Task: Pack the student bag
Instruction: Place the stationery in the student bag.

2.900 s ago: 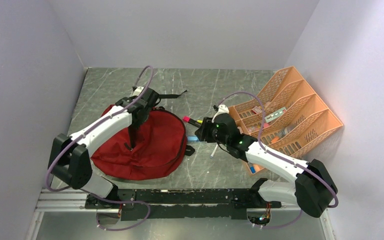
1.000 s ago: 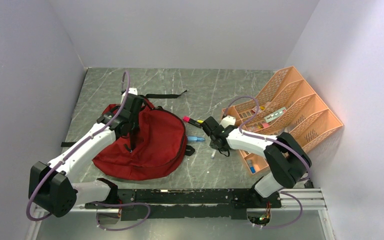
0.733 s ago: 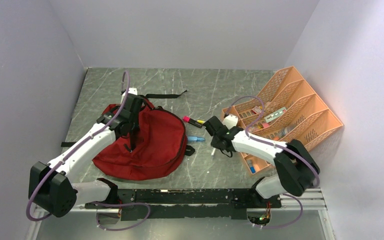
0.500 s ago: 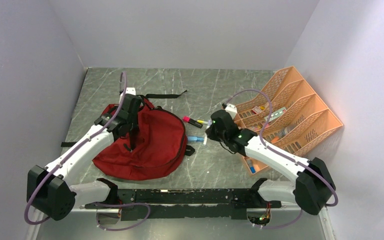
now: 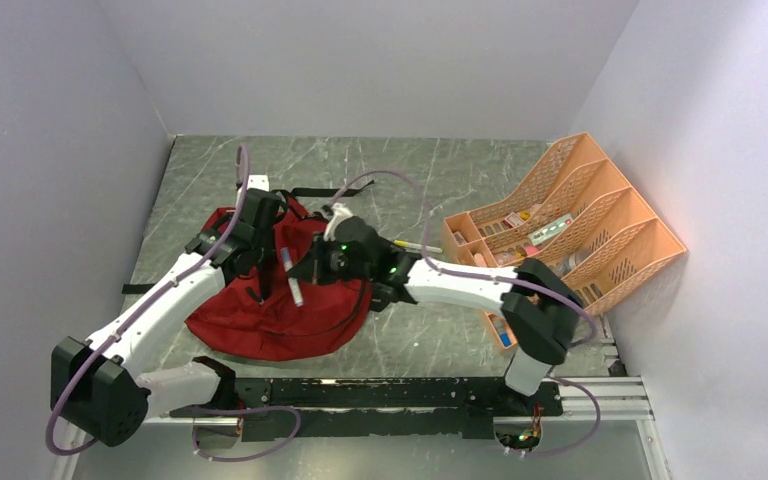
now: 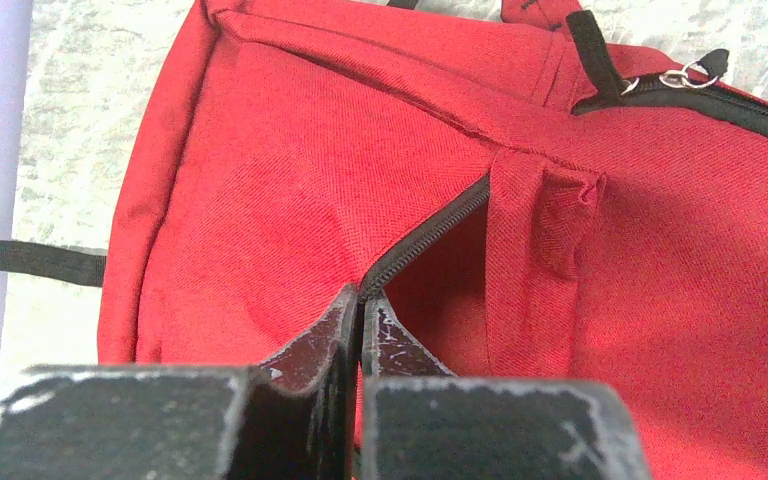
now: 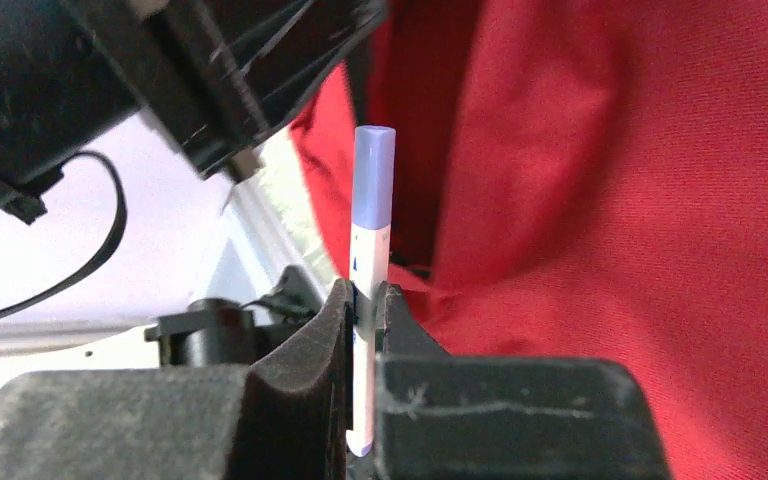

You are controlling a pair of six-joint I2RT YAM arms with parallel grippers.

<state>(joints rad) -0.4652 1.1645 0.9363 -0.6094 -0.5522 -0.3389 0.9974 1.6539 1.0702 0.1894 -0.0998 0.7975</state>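
A black rail [image 5: 360, 392] runs along the near edge, with both arms bolted to it. Past it is a grey, stone-look tabletop [image 5: 410, 180]. The red bag [image 5: 260, 335] lies flat on the left part of it, close to the rail. The left pincer [image 5: 260, 293] is clenched on the bag's cloth. The right pincer [image 5: 305, 272] hangs over the bag, gripping a white pen [image 5: 291, 277]. An orange rack [image 5: 600, 235] sits far right (small things lie in its slots). Pale walls [image 5: 360, 60] close in three sides.

Only the left wrist view shows the pinch is right at the end of the black zip [image 6: 430, 230]. The right wrist view and the top external view both show the pen's pale blue cap, sticking out past the pincer.
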